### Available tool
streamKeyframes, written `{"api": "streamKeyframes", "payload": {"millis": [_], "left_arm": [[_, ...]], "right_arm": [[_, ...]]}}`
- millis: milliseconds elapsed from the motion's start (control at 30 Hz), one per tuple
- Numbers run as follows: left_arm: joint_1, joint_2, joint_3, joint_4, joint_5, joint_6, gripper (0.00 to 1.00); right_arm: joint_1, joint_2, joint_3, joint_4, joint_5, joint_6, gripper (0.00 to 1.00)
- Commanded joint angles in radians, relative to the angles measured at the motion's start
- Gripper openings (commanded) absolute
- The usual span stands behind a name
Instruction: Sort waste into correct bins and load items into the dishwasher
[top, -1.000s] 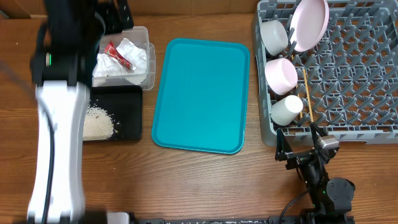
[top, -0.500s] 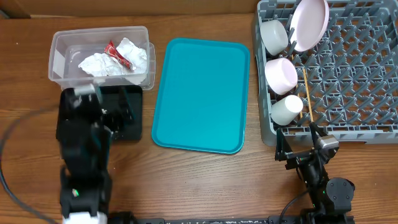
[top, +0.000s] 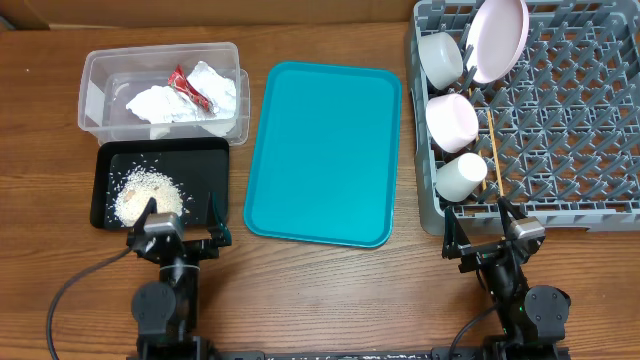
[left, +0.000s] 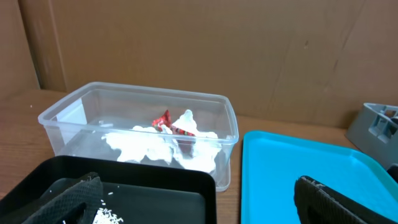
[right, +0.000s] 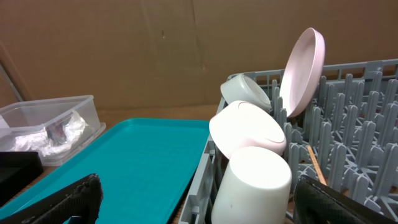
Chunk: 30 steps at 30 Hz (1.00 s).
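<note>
Near the black tray (top: 205, 170) the left hand (top: 180, 212) sits released, the right hand (top: 476, 220) likewise near the dish rack (top: 580, 120).

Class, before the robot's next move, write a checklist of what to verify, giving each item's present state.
1. Napkins and sauce packet in the clear tub: ok.
2. Rice scraps in the black tray: ok.
3. Pink plate, white bowl, pink bowl and cup in the dish rack: ok.
4. Chopsticks in the rack: ok.
5. Left gripper and right gripper open, holding nothing: ok.
</note>
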Motion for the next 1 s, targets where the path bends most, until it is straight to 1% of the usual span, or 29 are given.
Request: {"api": "streamKeyframes", "payload": {"millis": [0,133,233,333,967], "left_arm": [[0.005,-0.080,-0.055,0.005,-0.003,0.008,1.00],[0.005,-0.152,-0.058,-0.109,-0.011,0.012,1.00],[0.005,-0.203,-0.058,-0.233,-0.010,0.016,1.00],[0.005,-0.221,-0.058,-0.232,-0.003,0.042,1.00],[0.005,-0.219,-0.058,-0.230,-0.003,0.042,1.00]], "right_arm": [[0.005,-0.010,-0.011,0.005,0.006,0.006,1.00],[0.005,-0.010,-0.011,0.005,0.005,0.006,1.00],[0.005,-0.010,-0.011,0.005,0.006,0.006,1.00],[0.005,-0.010,-0.011,0.005,0.005,0.006,1.00],[0.005,-0.010,-0.011,0.005,0.006,0.006,1.00]]}}
